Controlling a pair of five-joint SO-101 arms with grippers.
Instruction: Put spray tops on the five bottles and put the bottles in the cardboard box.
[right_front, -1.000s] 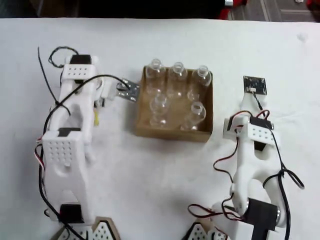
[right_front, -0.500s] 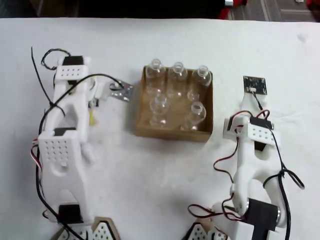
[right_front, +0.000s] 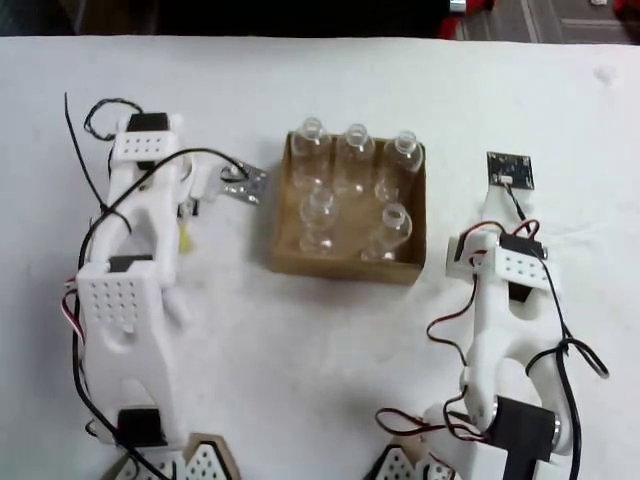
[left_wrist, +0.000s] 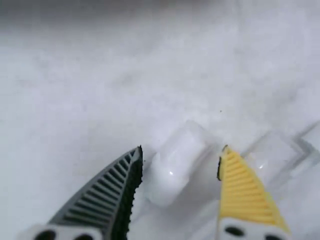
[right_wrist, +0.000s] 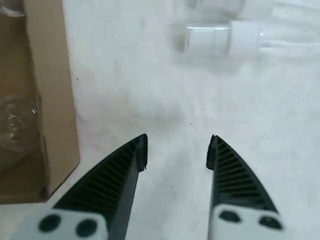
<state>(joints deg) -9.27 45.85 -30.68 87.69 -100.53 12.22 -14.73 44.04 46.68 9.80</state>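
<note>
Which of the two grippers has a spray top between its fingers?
The left gripper: a white spray top lies between its open fingers. The right gripper has bare table between its fingers.

Five clear plastic bottles (right_front: 353, 150) stand upright and uncapped inside the brown cardboard box (right_front: 345, 262), three at the rear and two in front. One white plastic spray top (left_wrist: 176, 162) lies between the spread left jaws. A second white spray top (right_wrist: 222, 39) lies on its side ahead of the right jaws.

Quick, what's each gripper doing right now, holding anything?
Left gripper: open, jaws either side of a white spray top, not clamped.
Right gripper: open, holding nothing, beside the cardboard box.
</note>
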